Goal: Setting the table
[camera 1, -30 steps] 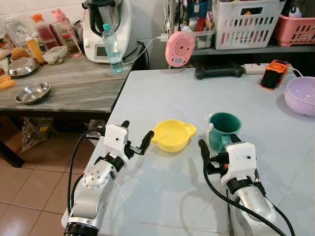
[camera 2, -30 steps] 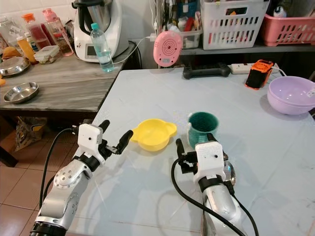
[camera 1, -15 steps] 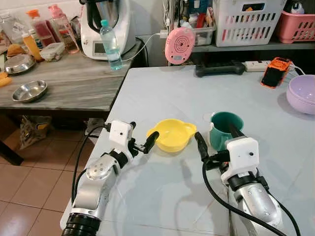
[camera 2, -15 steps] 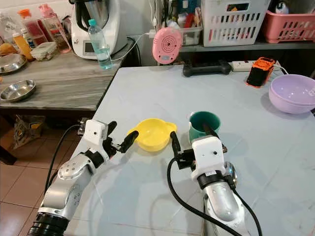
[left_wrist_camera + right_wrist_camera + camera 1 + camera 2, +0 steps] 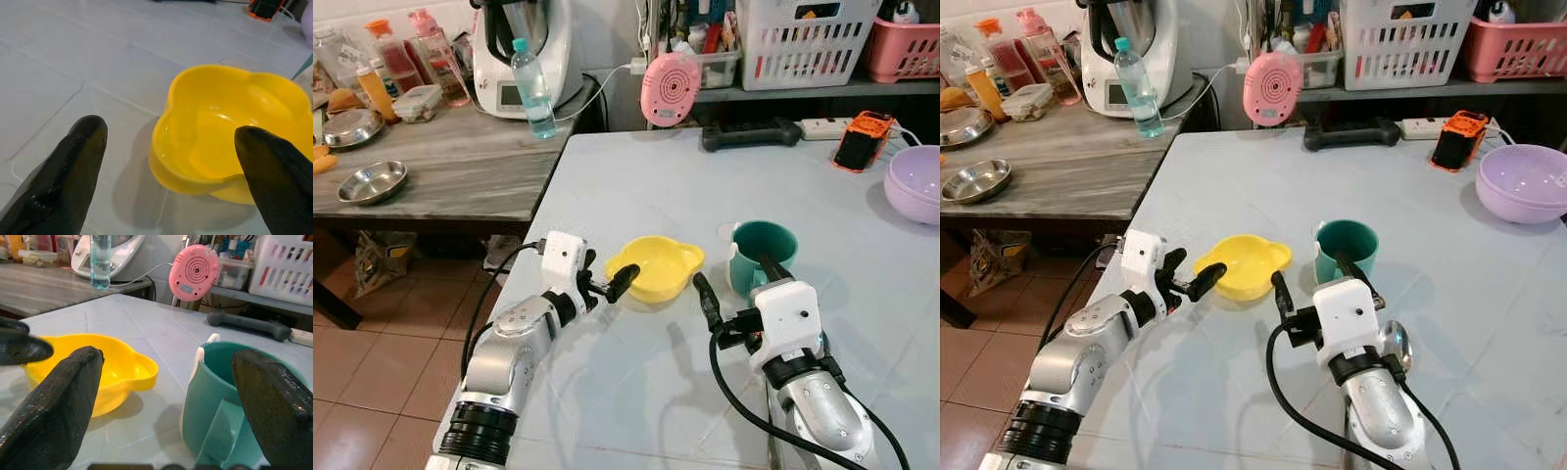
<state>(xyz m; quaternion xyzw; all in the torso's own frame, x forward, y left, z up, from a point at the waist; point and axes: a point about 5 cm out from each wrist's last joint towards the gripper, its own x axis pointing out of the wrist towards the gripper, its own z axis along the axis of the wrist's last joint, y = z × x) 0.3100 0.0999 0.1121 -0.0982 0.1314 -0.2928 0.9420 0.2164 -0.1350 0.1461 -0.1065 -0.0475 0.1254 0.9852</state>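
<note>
Currently at a pale grey table [image 5: 636, 186] with a faint tile-like grid, set in a cluttered kitchen. Beside it on the left, a lower grey wood-grain counter [image 5: 460, 171]; brown tiled floor [image 5: 372, 362] below.

On the counter: steel bowl [image 5: 373, 182], clear water bottle with teal cap [image 5: 533, 88], white kitchen machine [image 5: 524, 44], lidded food container [image 5: 419, 103], bottles of red and orange liquid at the back. Along the far edge of the table: round pink gadget on a cable [image 5: 671, 89], black bar-shaped object [image 5: 751, 133], white power strip [image 5: 822, 126], orange-and-black device [image 5: 864, 140]. Behind those, a shelf with a white basket [image 5: 800, 44] and a pink basket [image 5: 901, 49]. No legible brand or label text anywhere.

Yellow bowl [image 5: 656, 269] upright near the table's left front edge, empty. Teal cup [image 5: 762, 257] just beside it to the right, not touching. Lilac bowl [image 5: 913, 185] well apart at the right edge.

Left gripper [image 5: 171, 161] spread wide, holding nothing, one finger left of the yellow bowl, the other at its near rim. Right gripper [image 5: 168, 401] also spread wide and empty, low over the table, teal cup between its fingers' line of sight, no contact seen.
</note>
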